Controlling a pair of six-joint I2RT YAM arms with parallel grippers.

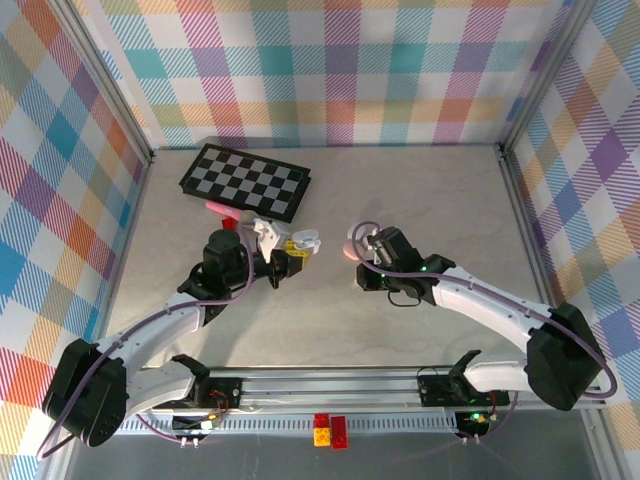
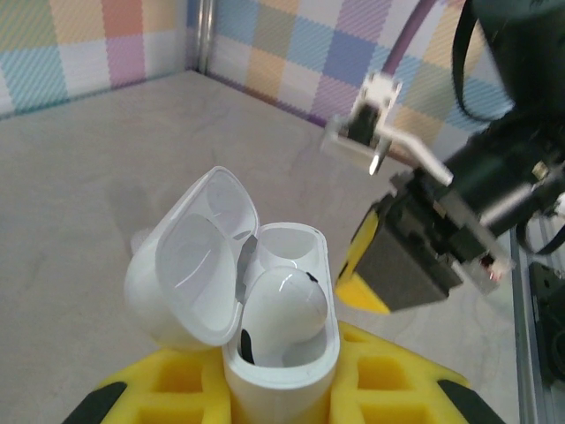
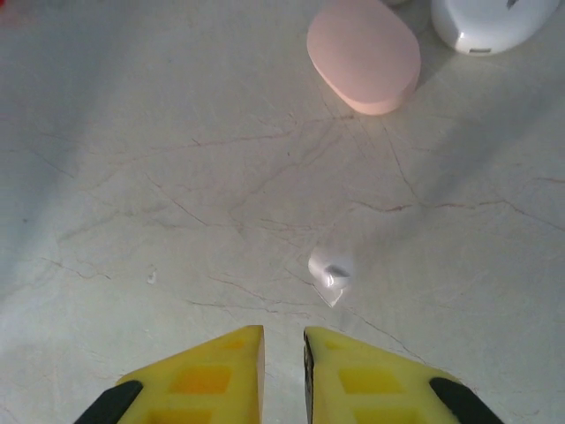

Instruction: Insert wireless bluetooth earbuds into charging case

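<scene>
Left tool (image 2: 281,397) clamps the open charging case (image 2: 194,265) with one seated earbud (image 2: 282,305), while the closed, empty right tool (image 3: 282,371) hovers by a loose earbud (image 3: 329,272) it could knock across the counter (image 3: 132,177).

Bare counter (image 3: 159,177) lies open between the right end effector (image 3: 282,358) and a small white earbud (image 3: 330,272) just ahead; a pink case (image 3: 364,53) sits beyond it. The left end effector (image 1: 297,248), clamped on an open white case (image 2: 265,300), crowds the right arm (image 2: 494,177). A chessboard (image 1: 245,180) lies at the far left.
</scene>
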